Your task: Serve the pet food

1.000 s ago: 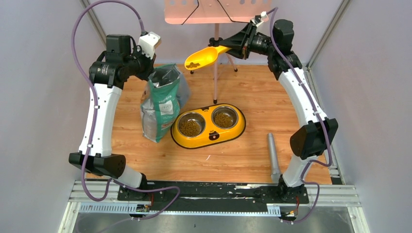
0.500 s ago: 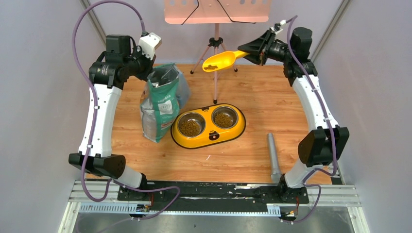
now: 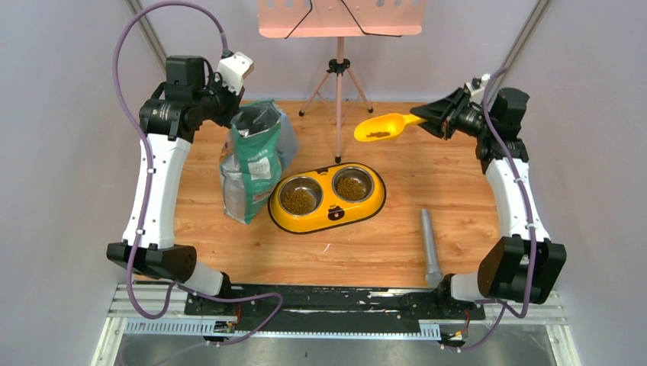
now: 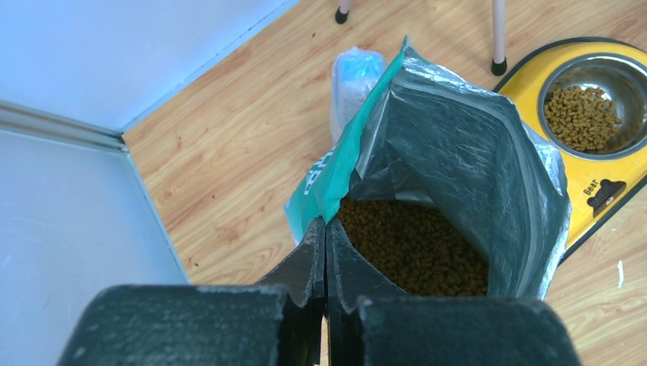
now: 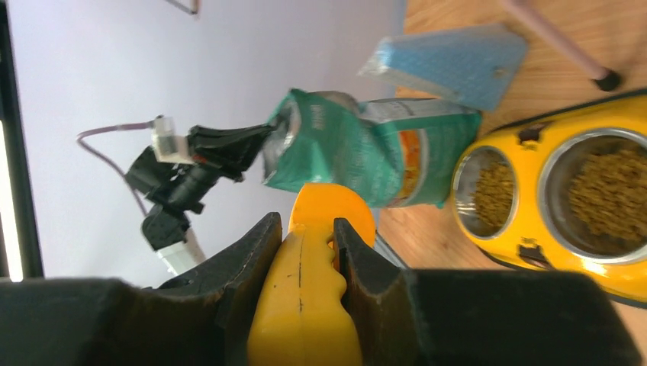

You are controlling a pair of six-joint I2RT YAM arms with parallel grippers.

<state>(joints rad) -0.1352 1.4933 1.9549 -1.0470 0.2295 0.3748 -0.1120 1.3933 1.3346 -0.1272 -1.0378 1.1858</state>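
Brown pet food (image 3: 377, 134) lies in the orange-yellow scoop (image 3: 381, 126), which hangs in the air behind and to the right of the bowls. My right gripper (image 3: 429, 118) is shut on the scoop's handle (image 5: 305, 305), one finger on each side. More pet food (image 4: 416, 248) fills the open green-and-white bag (image 3: 255, 160). My left gripper (image 4: 326, 223) is shut on the bag's teal top edge and holds the mouth open. Both steel bowls hold pet food (image 3: 298, 201), the right one less (image 3: 352, 187).
The yellow double-bowl feeder (image 3: 328, 217) sits mid-table, right of the bag. A pink tripod stand (image 3: 338, 99) rises behind it. A grey cylinder (image 3: 429, 244) lies near the right arm's base. A blue packet (image 4: 352, 76) lies behind the bag. Grey walls close both sides.
My right arm has carried the loaded scoop to the right and nearer, away from above the bag. The left arm and the bag have stayed still.
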